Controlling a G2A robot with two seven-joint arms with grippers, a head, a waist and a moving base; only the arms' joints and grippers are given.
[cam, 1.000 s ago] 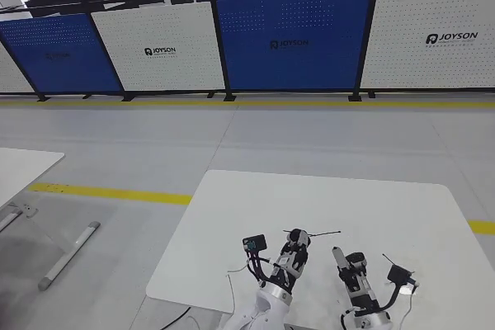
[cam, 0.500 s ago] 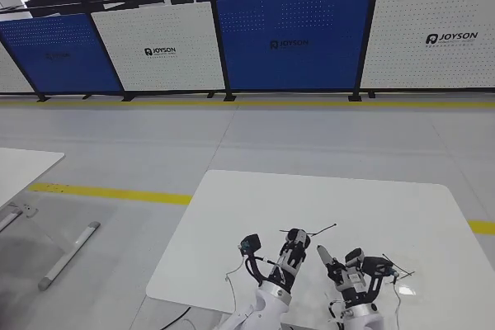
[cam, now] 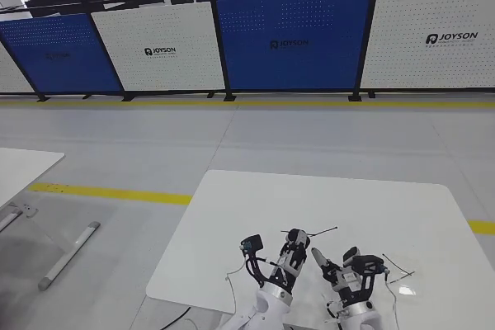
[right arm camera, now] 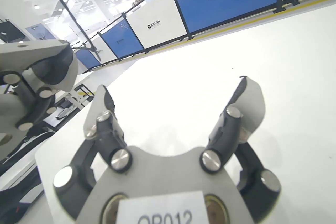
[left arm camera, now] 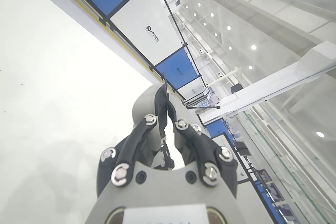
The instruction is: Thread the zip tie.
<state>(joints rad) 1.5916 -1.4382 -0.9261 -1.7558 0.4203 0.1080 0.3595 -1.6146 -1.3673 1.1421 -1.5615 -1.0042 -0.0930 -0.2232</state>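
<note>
A thin black zip tie (cam: 320, 229) sticks out to the right from my left gripper (cam: 295, 238), which is shut on it above the near part of the white table (cam: 313, 198). In the left wrist view the tie (left arm camera: 164, 83) pokes out past the closed fingertips (left arm camera: 160, 104) of the left gripper (left arm camera: 165, 101). My right gripper (cam: 333, 256) hangs just to the right of the left one, below the tie. It (right arm camera: 174, 88) stands open with nothing between its fingers. From there the left gripper (right arm camera: 50, 70) is close by, and the tie (right arm camera: 63, 1) slants upward from it.
The white table's far half (cam: 338, 190) is bare. Its near-left edge (cam: 177, 272) drops to grey floor with a yellow line (cam: 107, 192). Another white table (cam: 8, 169) stands far left. Blue and white panels (cam: 289, 45) close off the back.
My right gripper has swung left, closer to the left gripper and the tie. The left gripper has shifted slightly, and the tie's free end now tilts a little upward.
</note>
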